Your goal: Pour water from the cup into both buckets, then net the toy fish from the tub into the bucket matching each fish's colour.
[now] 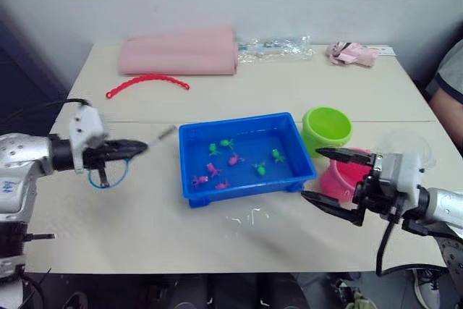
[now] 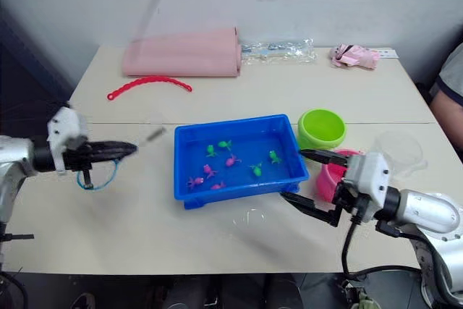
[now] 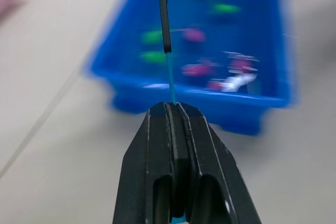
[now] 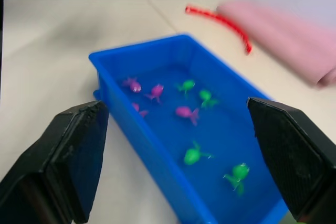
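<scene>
Tub mid-surface with toy fish in it, two buckets just right of it, net left, cup far right.

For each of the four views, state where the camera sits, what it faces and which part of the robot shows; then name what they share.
Left and right eye views: on the head, looking forward and down at the table, with the left gripper on the left and the right gripper on the right.
Left wrist view: on the left wrist, facing the tub along fingers shut on the net handle.
Right wrist view: on the right wrist, facing the tub between open fingers.
Shared: the tub and its toy fish.
</scene>
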`<state>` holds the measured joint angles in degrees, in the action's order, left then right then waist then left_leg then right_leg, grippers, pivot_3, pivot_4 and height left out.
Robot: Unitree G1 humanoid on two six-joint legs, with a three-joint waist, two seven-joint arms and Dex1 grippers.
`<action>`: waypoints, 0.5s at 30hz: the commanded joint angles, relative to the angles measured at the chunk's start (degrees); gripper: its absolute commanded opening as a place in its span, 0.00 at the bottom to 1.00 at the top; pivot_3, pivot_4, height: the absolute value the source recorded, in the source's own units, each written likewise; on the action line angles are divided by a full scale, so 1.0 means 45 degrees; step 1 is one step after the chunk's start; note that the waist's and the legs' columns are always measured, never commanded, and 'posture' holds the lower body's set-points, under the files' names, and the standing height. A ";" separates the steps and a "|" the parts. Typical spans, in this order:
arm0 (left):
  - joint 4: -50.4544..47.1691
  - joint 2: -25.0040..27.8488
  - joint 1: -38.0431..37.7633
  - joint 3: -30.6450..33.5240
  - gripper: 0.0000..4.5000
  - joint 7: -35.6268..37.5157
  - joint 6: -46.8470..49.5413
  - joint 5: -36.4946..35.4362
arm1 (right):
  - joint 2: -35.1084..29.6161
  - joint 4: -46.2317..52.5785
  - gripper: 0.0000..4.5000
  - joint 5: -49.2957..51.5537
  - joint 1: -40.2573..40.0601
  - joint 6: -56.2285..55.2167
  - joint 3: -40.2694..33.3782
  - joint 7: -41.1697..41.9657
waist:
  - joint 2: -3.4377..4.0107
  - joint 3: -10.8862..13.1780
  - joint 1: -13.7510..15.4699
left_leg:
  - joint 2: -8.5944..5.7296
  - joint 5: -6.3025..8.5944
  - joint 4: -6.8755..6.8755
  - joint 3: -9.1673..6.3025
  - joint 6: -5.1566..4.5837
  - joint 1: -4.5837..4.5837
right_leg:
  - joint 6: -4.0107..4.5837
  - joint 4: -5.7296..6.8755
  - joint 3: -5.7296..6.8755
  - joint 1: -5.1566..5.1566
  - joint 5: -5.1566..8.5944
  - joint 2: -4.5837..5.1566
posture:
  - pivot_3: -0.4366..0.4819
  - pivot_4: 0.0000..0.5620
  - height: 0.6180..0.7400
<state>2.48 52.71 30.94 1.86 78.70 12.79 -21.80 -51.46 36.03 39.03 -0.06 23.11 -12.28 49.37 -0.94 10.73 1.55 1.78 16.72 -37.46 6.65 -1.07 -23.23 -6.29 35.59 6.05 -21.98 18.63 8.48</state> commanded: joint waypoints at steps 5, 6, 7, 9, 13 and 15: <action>-0.0891 -0.2333 0.3144 -0.2830 0.02 -0.0122 0.0803 0.0907 | 0.0201 0.0844 1.00 0.1355 0.2644 0.3555 0.1460 -0.2047 | -0.0008 0.0002 -0.0089 | -0.0015 -0.0055 -0.0017 0.0051 -0.0097 -0.0011 | -0.0048 0.0034 0.0053 0.0005 -0.0026 -0.0117 | 0.48 0.27 1.00; -0.0910 -0.2494 0.3265 -0.3030 0.02 -0.0140 0.0849 0.1027 | 0.0328 0.0820 1.00 0.1356 0.2821 0.3732 0.1515 -0.2277 | -0.0009 0.0002 -0.0105 | -0.0008 -0.0052 -0.0020 0.0060 -0.0101 -0.0011 | -0.0051 0.0032 0.0044 0.0007 -0.0027 -0.0132 | 0.48 0.27 1.00; -0.0917 -0.2778 0.3449 -0.3289 0.02 -0.0262 0.0954 0.1157 | 0.0378 0.0776 1.00 0.1233 0.2979 0.3853 0.1658 -0.2386 | -0.0014 0.0005 -0.0180 | -0.0007 -0.0051 -0.0020 0.0063 -0.0103 -0.0010 | -0.0052 0.0028 0.0042 0.0007 -0.0027 -0.0137 | 0.48 0.27 1.00; -0.0989 -0.3199 0.3756 -0.3692 0.02 -0.0501 0.1294 0.1413 | 0.0369 0.0717 1.00 0.0785 0.3253 0.3979 0.2090 -0.2407 | -0.0025 0.0012 -0.0159 | 0.0003 -0.0047 -0.0021 0.0077 -0.0107 -0.0016 | -0.0055 0.0022 0.0031 -0.0006 -0.0028 -0.0162 | 0.48 0.27 1.00; -0.1044 -0.3514 0.4066 -0.4133 0.02 -0.0653 0.1388 0.1933 | 0.0492 0.0593 1.00 0.0553 0.3548 0.4344 0.2543 -0.2530 | -0.0028 0.0014 -0.0120 | 0.0018 -0.0045 -0.0069 0.0067 -0.0110 -0.0034 | -0.0060 0.0038 0.0025 -0.0009 -0.0031 -0.0180 | 0.48 0.27 1.00; -0.1073 -0.3615 0.4127 -0.4161 0.02 -0.0699 0.1402 0.1983 | 0.0574 0.0571 1.00 0.0566 0.3678 0.4525 0.2708 -0.2514 | -0.0028 0.0014 -0.0122 | 0.0020 -0.0043 -0.0089 0.0066 -0.0115 -0.0035 | -0.0065 0.0043 0.0018 -0.0008 -0.0033 -0.0179 | 0.48 0.27 1.00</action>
<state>-0.84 36.57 48.42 -16.97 75.76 19.29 -13.05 -48.96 37.73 41.59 15.56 43.31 0.16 38.11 -1.06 10.79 1.00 1.87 16.54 -37.94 6.94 -1.61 -23.38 -6.58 35.79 6.09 -22.02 18.48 7.69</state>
